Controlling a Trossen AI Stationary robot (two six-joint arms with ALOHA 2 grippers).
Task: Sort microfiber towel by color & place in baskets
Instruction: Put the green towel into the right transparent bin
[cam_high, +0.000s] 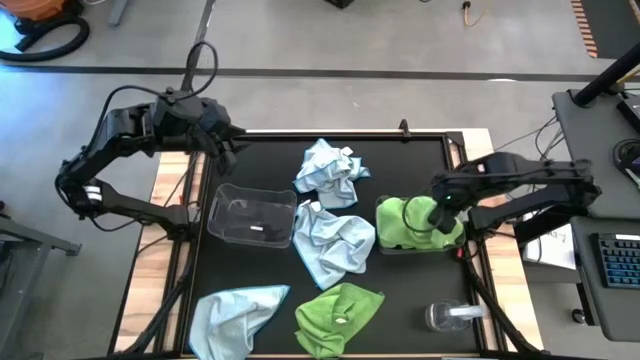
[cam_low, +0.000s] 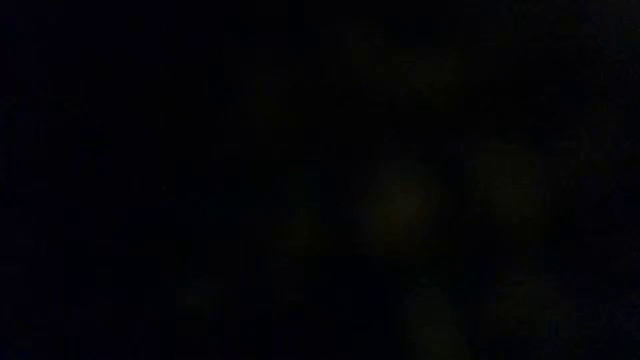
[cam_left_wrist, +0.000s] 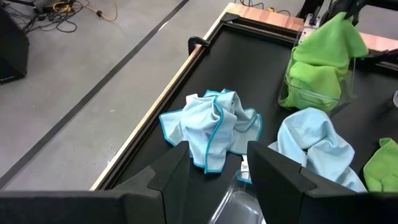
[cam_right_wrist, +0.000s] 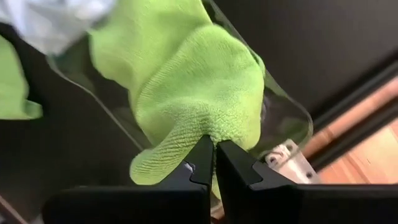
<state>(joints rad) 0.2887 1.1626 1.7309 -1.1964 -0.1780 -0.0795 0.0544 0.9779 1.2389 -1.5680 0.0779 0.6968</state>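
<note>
My right gripper pinches a green towel over the right basket — next, release; left fingers wait apart, upper left.

The green towel is a nubbly, matt microfiber cloth, and the pale blue towel is soft cloth with stitched teal edging. The basket is clear, glossy plastic. The tabletop is matt black, edged with pale wood.
</note>
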